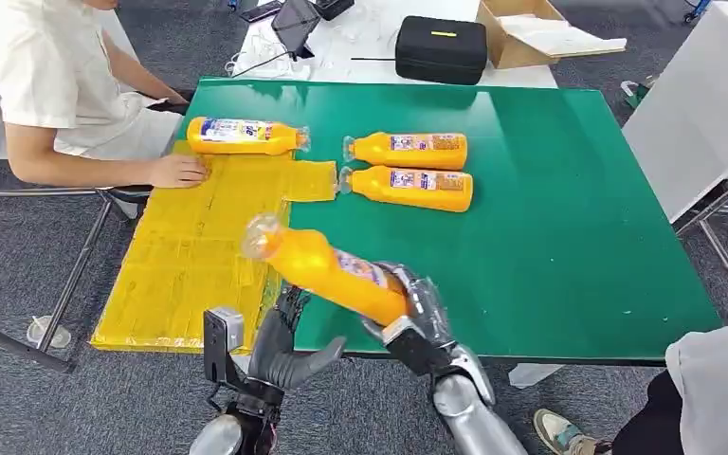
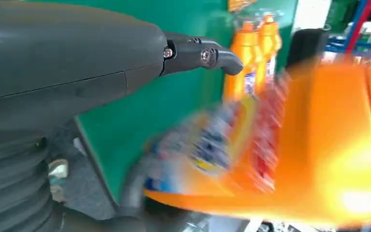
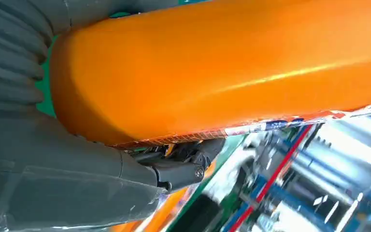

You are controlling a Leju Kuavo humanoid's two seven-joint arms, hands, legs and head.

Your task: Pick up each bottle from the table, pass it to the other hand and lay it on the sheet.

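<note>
Surface: I'm looking down on a green table (image 1: 550,218) with a yellow sheet (image 1: 190,246) covering its left side.
Held bottle (image 1: 327,270): my right hand (image 1: 417,313) is gripping its base, neck pointing far-left over the sheet's edge.
Left hand (image 1: 289,346): it's waiting open just beneath, nearer the neck.
Others: I'm seeing one bottle on the sheet (image 1: 245,136) and two bottles on the table (image 1: 408,168).

Silver arms end in dark grey hands with ribbed wrist covers and silver-screwed fingers (image 2: 207,54).

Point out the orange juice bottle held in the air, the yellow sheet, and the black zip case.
Held orange juice bottle (image 1: 327,267): head view, orange body.
Yellow sheet (image 1: 190,256): head view, bare middle.
Black zip case (image 1: 441,52): head view, lid top.
</note>
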